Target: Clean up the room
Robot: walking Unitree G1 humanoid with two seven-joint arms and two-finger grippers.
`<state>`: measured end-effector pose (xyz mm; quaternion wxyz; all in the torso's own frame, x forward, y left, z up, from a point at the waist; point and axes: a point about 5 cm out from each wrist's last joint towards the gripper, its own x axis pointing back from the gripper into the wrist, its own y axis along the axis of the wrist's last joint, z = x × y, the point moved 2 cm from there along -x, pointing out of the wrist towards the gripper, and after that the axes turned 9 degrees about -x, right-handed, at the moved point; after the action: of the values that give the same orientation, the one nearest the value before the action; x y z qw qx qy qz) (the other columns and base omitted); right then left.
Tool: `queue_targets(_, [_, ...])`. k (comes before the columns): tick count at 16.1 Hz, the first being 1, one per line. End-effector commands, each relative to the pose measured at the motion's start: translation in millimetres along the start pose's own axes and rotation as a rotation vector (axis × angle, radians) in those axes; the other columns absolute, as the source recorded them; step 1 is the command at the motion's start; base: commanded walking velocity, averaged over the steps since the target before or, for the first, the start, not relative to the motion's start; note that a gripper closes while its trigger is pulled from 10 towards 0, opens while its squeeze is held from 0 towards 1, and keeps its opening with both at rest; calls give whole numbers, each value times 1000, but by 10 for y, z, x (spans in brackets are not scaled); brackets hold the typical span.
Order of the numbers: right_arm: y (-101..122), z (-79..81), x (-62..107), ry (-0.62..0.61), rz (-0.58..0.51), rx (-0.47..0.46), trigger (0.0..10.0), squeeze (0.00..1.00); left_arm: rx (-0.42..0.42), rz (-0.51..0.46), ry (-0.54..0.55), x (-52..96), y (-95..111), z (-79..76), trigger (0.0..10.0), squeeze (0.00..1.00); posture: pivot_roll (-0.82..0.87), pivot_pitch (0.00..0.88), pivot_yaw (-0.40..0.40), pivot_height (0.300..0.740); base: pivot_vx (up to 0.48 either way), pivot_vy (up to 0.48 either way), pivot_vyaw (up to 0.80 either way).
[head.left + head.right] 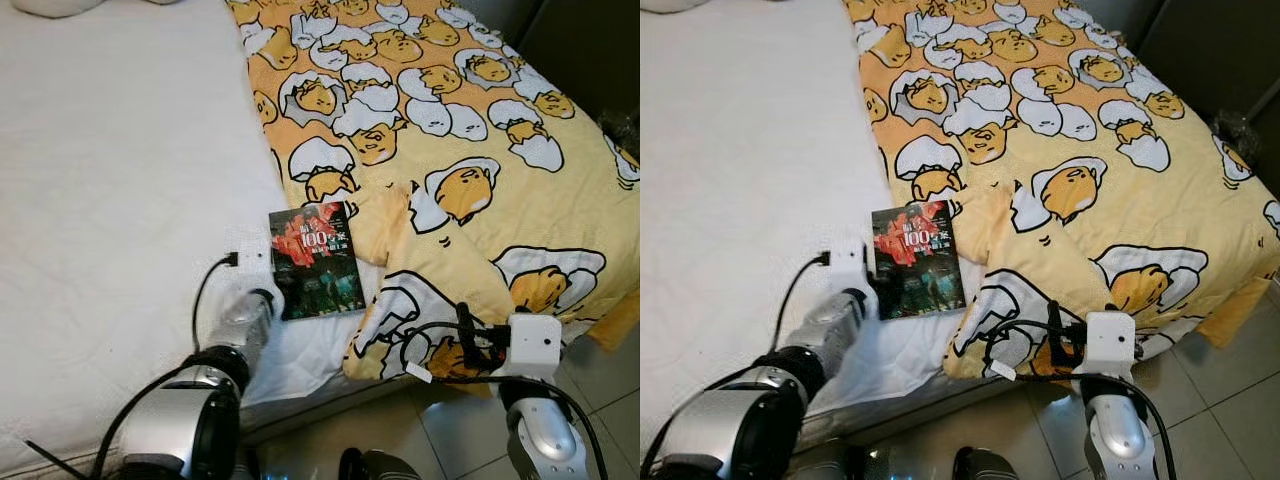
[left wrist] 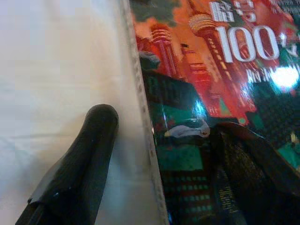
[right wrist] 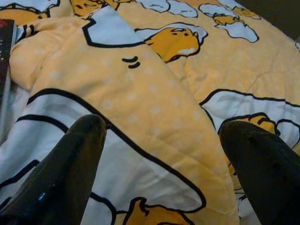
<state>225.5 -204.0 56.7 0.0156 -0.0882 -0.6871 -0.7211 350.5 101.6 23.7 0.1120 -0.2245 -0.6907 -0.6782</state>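
- The book (image 1: 316,260) lies flat near the bed's (image 1: 120,200) front edge, beside the yellow blanket (image 1: 450,130).
- Left gripper (image 2: 154,136) straddles the book's spine edge, its 2 fingers apart; a flat cover could slip.
- Right gripper (image 3: 159,140) hovers over the blanket's front corner, fingers apart.

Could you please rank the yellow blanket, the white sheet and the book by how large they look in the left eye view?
1. yellow blanket and white sheet: alike, unranked.
2. book, clearly smallest.
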Motion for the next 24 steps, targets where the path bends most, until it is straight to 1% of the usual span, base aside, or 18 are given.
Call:
queue_targets(1, [14,-49,18,-12,7,10,10000,0,-38,60,-52,29,-191,-155,10000,0,-165,177,-82,740,0,0,0])
queue_targets(2, [10,-49,19,-14,10,9,10000,0,-40,73,-73,42,-248,-214,10000,0,-164,178,-80,740,0,0,0])
queue_targets(3, [12,-45,18,-16,12,8,10000,0,-34,93,-73,54,-304,-224,10000,0,-167,177,-80,740,0,0,0])
queue_targets(4, [12,-39,22,-16,15,7,10000,0,-35,126,-55,70,-379,-202,10000,0,-170,178,-80,740,0,0,0])
queue_targets(6, [7,-37,36,-15,19,7,10000,0,5,190,-9,102,-510,-149,10000,0,-177,177,-79,740,0,0,0])
queue_targets(7, [3,-46,46,-17,22,8,10000,0,92,232,36,123,-585,-109,10000,0,-181,175,-79,740,0,0,0])
queue_targets(8, [-3,-59,60,-20,25,8,10000,0,302,289,109,157,-691,-60,10000,0,-182,174,-79,740,0,0,0])
queue_targets(9, [-7,-64,65,-21,27,9,10000,0,357,303,117,170,-728,-63,10000,0,-183,173,-80,740,0,0,0])
queue_targets(10, [-12,-62,71,-20,32,11,10000,0,386,301,93,177,-753,-121,10000,0,-183,175,-82,740,0,0,0])
queue_targets(12, [-11,-57,67,-17,34,10,10000,0,389,298,66,171,-742,-183,10000,0,-181,175,-86,740,0,0,0])
queue_targets(15, [-8,-32,37,-3,36,13,10000,0,275,293,-4,162,-715,-325,10000,0,-177,168,-95,740,0,0,0])
queue_targets(16, [-7,-30,34,-1,36,14,10000,0,247,289,-38,164,-716,-380,4549,0,-176,167,-95,740,0,0,0])
queue_targets(17, [-6,-28,30,1,36,15,10000,0,245,281,-67,166,-711,-431,0,0,-177,162,-96,740,0,0,0])
queue_targets(20, [-6,-35,19,5,36,17,10000,0,302,233,-171,160,-636,-615,0,0,-175,148,-91,740,0,0,0])
queue_targets(21, [-6,-30,18,6,35,17,10000,0,298,228,-182,161,-631,-627,0,0,-175,148,-91,740,0,0,0])
queue_targets(22, [-9,-18,-14,1,30,11,10000,0,313,209,-234,170,-616,-691,0,0,-165,129,-81,740,0,0,0])
queue_targets(23, [-9,-13,-24,0,29,9,10000,0,310,200,-250,170,-602,-709,0,0,-163,128,-80,740,0,0,0])
queue_targets(24, [-7,5,-38,1,27,5,10000,0,289,183,-277,166,-567,-746,0,0,-158,126,-77,740,0,0,0])
